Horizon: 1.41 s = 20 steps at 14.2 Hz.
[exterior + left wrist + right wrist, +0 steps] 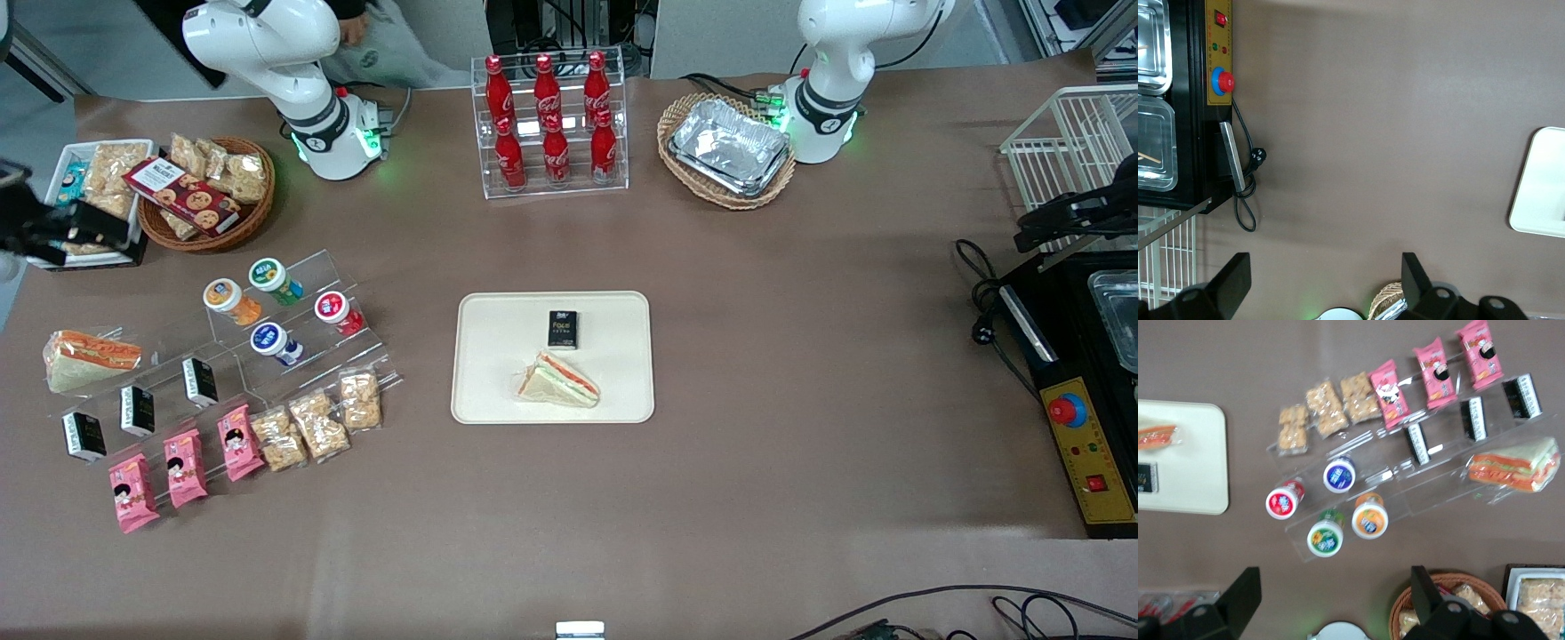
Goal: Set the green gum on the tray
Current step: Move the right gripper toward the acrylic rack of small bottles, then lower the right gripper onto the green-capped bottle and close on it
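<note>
The green gum (275, 280) is a small cylindrical bottle with a green body and a white round lid bearing a green label. It rests tilted on the top step of a clear acrylic stand (293, 333), its lid facing up and toward the front camera. It sits just beside an orange-bodied bottle (230, 300) on the same step, with a red bottle (338, 312) and a blue bottle (275, 343) one step lower and nearer the front camera. In the right wrist view the green gum (1325, 535) shows lid-on.

The tray (498, 391) is a large, flat, cream-coloured rectangle with rounded corners and a low rim. It lies flat mid-bench, well apart from the green gum. On it lie a small black box (563, 329) and a wrapped sandwich (560, 380).

The end effector (40, 227) hangs at the working arm's end of the bench, above a white bin of snacks (93, 191).
</note>
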Tool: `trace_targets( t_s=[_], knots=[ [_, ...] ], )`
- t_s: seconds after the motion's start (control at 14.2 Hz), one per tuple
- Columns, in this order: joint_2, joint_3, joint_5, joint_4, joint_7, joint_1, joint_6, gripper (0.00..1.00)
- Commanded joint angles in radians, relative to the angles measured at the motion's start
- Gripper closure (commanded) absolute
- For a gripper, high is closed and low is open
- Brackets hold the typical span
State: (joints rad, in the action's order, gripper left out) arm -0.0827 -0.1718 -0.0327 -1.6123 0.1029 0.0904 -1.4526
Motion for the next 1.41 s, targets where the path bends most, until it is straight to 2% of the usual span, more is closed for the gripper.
trace_targets(
  t_s=[0.0,0.14,0.28,0.7,1.12,1.34],
  knots=[
    [-0.291,0.047,-0.009,-0.333,-0.035,0.006,-0.086,0.00],
    [-0.427,0.075,0.006,-0.505,-0.057,0.005,-0.155,0.00],
    [-0.473,0.084,0.014,-0.573,-0.075,0.003,-0.176,0.00],
    [-0.425,0.086,0.014,-0.649,-0.123,0.003,-0.277,0.00],
    [-0.352,0.089,0.014,-0.831,-0.282,-0.001,-0.555,0.00],
    [-0.302,0.089,0.014,-0.853,-0.327,0.002,-0.615,0.00]
  ],
)
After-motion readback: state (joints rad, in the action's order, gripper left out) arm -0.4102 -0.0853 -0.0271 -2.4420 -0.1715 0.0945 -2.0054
